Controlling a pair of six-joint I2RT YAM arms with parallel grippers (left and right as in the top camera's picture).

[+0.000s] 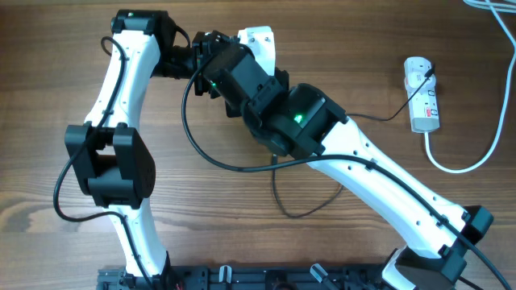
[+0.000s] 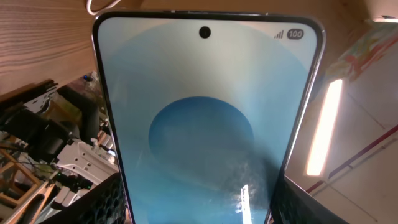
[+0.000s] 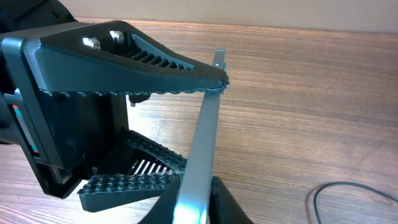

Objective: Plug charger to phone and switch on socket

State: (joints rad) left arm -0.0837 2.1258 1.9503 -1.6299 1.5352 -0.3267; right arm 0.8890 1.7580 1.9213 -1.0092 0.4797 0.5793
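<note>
With the left pincer (image 3: 200, 130) clenched on the phone (image 2: 205, 124) and the right pincer's grip impossible to tell, the phone probably needed holding steady while the charger (image 1: 379, 118) tip lined up squarely.

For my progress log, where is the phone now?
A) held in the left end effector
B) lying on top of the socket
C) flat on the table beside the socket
A: the phone fills the left wrist view, clamped in the left end effector, and the socket has no phone near it.
</note>
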